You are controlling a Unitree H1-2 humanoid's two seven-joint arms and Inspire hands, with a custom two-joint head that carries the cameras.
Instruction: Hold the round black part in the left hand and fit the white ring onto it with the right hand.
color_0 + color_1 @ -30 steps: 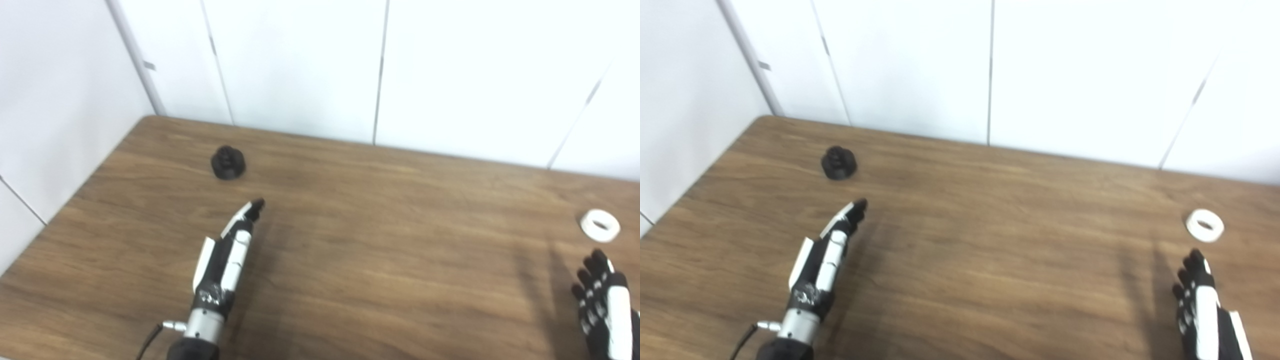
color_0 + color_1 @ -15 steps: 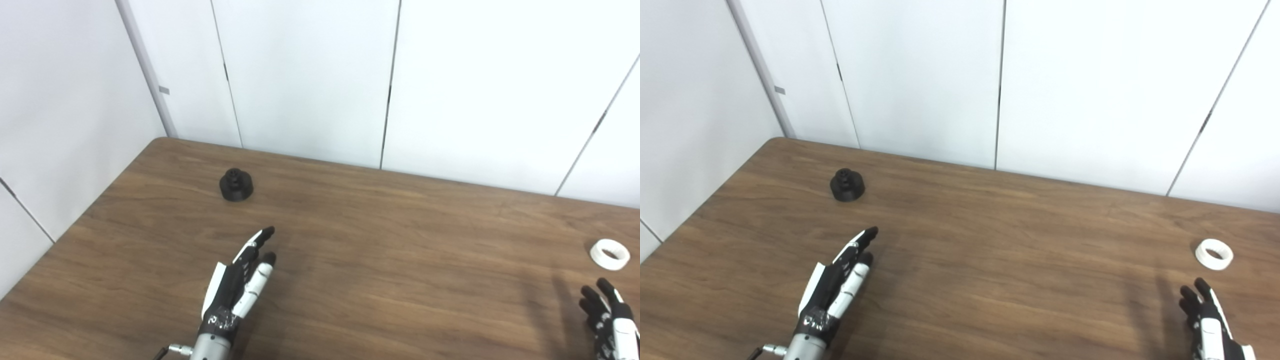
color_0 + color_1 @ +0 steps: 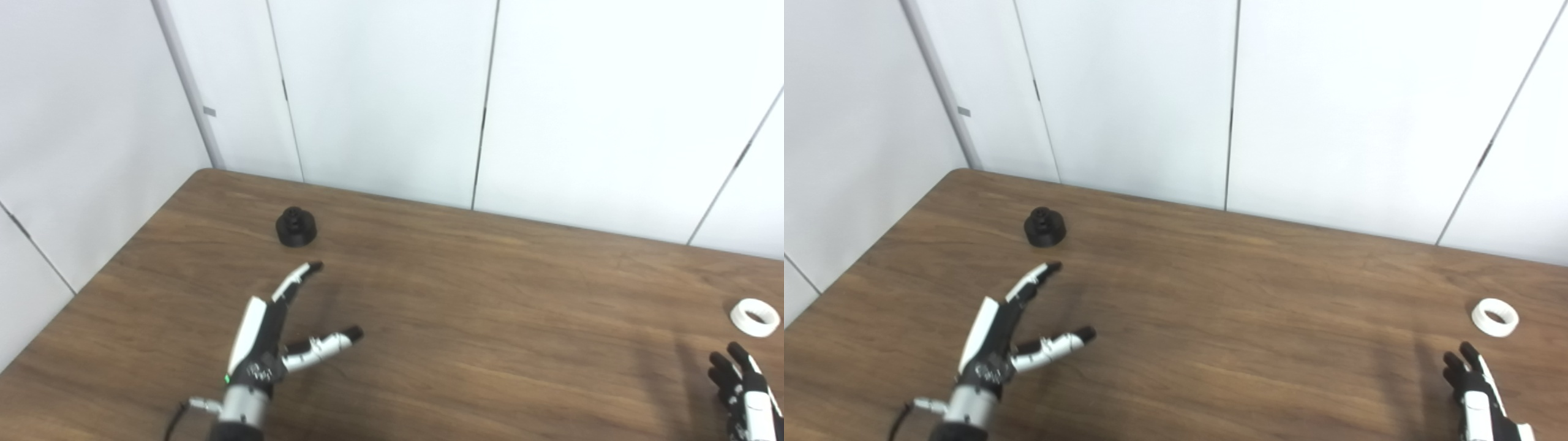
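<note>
Two parts on wood-grain table [image 3: 465,306], well apart. Black part [image 3: 296,226]: round, matte, stepped knob on top, far left. White ring [image 3: 754,316]: smooth, flat, right edge. Left hand [image 3: 269,343] near part, not touching, spread wide, empty. Right hand [image 3: 1479,398] just near of ring, fingers apart, empty.

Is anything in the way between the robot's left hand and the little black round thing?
No. Only bare table lies between the open left hand and the round black part. Nothing visible blocks it.
</note>
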